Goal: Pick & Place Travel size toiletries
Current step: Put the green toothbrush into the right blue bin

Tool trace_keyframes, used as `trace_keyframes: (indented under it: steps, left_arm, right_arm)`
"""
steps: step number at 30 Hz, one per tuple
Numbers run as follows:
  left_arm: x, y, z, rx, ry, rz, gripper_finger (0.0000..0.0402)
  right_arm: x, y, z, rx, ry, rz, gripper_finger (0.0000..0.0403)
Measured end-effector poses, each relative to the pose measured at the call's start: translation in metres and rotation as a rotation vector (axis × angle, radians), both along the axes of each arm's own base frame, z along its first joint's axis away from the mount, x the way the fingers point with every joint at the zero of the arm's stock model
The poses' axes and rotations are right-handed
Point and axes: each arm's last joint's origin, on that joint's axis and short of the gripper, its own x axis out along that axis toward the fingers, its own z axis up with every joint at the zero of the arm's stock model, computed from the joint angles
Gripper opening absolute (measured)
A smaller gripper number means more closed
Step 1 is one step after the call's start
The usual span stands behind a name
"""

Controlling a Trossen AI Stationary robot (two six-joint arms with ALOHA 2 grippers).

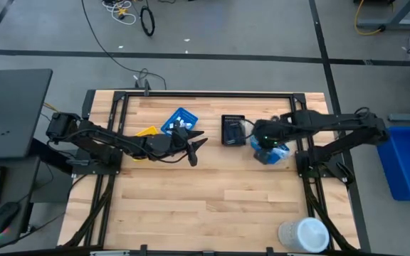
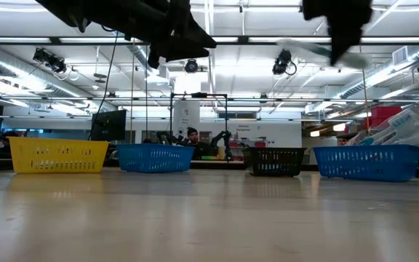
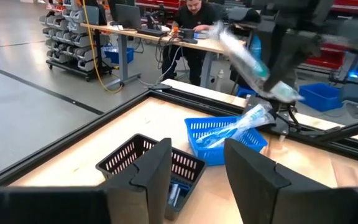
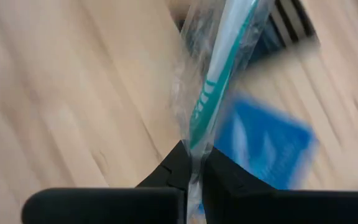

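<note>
The right pincer (image 4: pixel 191 163) was clenched on a slim teal-and-white toothbrush in a clear crinkled plastic sleeve (image 4: pixel 213 74), held in the air above the blue plastic lattice basket (image 1: pixel 270 152) near the counter's right edge; blur hid the sleeve's print. That basket held more clear-wrapped toiletries (image 3: pixel 238 127), hard to tell apart, and the black lattice basket (image 3: pixel 148 165) beside it was half hidden by the left pincer (image 3: pixel 197 171). This pincer hung released over the counter's middle, near the small blue basket (image 1: pixel 179 121) and yellow basket (image 1: pixel 146 132).
</note>
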Motion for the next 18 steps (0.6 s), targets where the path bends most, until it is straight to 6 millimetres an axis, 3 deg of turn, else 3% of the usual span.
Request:
trace_keyframes:
  steps: [6,13,18]
  left_arm:
    - [0.000,0.000,-0.001,-0.028,-0.003,0.003,0.0157]
    - [0.000,0.000,-0.001,-0.060,-0.016,0.007,0.0157]
    - [0.000,0.000,-0.004,-0.060,0.007,0.008,0.0157]
  right_arm:
    - [-0.028,-0.011,-0.011,0.073,0.344,-0.130,0.0025]
    - [-0.032,-0.017,-0.041,0.216,0.440,-0.192,0.0027]
    - [-0.037,-0.027,-0.054,0.216,0.487,-0.218,0.0037]
